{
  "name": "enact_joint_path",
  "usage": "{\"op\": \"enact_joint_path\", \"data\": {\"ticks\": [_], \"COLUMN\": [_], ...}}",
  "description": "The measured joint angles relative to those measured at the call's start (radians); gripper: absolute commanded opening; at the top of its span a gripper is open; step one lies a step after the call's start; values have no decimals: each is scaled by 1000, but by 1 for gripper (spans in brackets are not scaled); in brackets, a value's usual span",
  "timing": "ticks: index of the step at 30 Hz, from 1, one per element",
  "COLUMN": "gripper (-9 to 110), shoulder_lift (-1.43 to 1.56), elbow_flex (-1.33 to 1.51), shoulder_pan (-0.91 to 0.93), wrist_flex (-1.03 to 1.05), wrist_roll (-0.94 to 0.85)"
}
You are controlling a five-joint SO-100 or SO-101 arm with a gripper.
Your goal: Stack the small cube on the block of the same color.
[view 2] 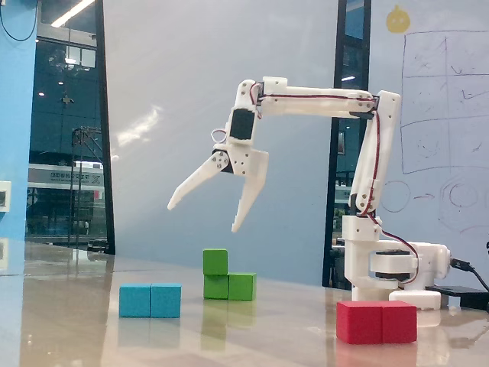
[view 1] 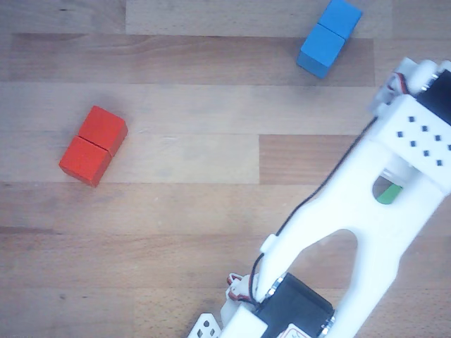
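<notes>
Green on green: the small cube [view 2: 215,261] sits atop the block of the same color [view 2: 229,287] in the fixed view, resting on the block's left half and overhanging that end slightly, so the right half stays bare. The stack stands toward the far side of the wooden bench [view 2: 252,336].

White and raised, the arm [view 2: 321,102] reaches out level from its base [view 2: 393,267] at the right of the fixed view, and the hand [view 2: 204,216] hangs in the air above the stack, well clear of it, with its two fingers spread wide and nothing between them.

Nearer the camera in that view, a blue two-cube block [view 2: 150,300] lies on the bench to the left of the green stack, and a red two-cube block [view 2: 377,322] lies to the right, in front of the base.

From the other view, looking straight down, the red block [view 1: 94,145] lies toward the left edge of the bench [view 1: 176,211] and the blue block [view 1: 329,36] near the top edge, both set at a slant. The arm [view 1: 366,211] crosses the lower right corner of that view and covers nearly all of the stack; only a sliver of green [view 1: 387,193] shows through an opening in its white frame, too little to tell which piece it is.
</notes>
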Motion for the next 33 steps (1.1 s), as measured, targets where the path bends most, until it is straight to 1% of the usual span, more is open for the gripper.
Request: {"op": "enact_joint_path", "data": {"ticks": [10, 14, 17, 22, 30, 33], "gripper": [43, 43, 43, 43, 43, 41], "shoulder_lift": [12, 52, 118, 218, 480, 591], "elbow_flex": [0, 2, 69, 284, 676, 818], "shoulder_pan": [-371, -480, -495, -503, -503, -503], "wrist_flex": [0, 0, -3, -69, -295, -383], "wrist_roll": [-3, -3, -3, 6, 9, 9]}}
